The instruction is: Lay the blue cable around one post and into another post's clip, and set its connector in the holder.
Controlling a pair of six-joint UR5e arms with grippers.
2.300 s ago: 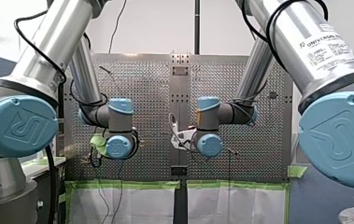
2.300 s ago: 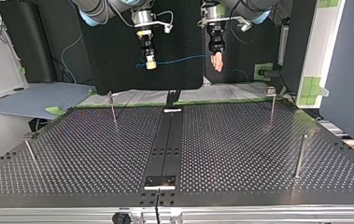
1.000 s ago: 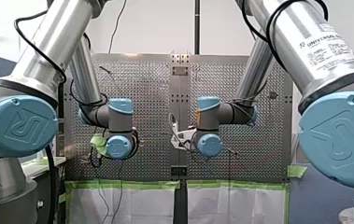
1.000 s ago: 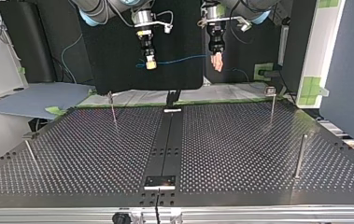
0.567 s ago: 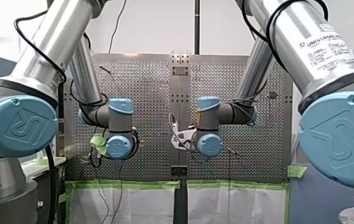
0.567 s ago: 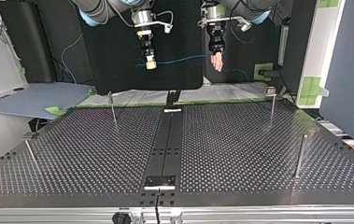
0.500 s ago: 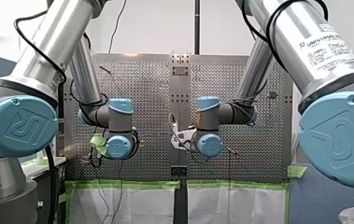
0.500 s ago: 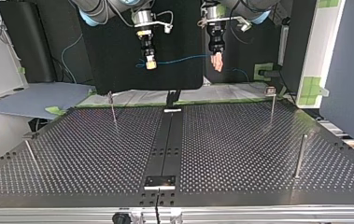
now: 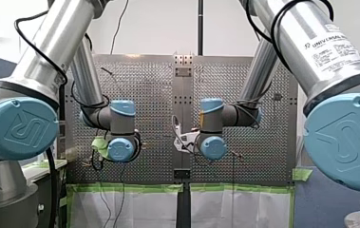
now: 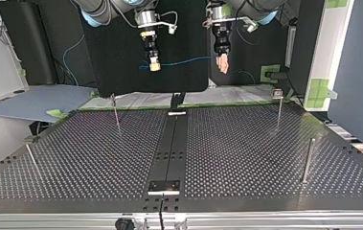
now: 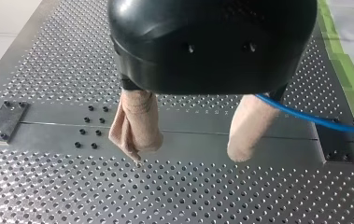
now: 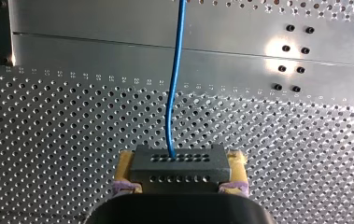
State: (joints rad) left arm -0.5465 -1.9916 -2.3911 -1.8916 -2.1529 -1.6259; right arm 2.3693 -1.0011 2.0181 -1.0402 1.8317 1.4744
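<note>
Though aloft, connector point(image 12: 179, 169) crosswise between pads point(image 12: 126, 164)

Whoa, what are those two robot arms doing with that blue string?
My right gripper is shut on the black connector at one end of the blue cable, holding it up above the table. The cable stretches across to my left gripper, whose beige fingers are open; it runs past one finger. None of the posts has the cable around it yet, so the laying has not begun.
</note>
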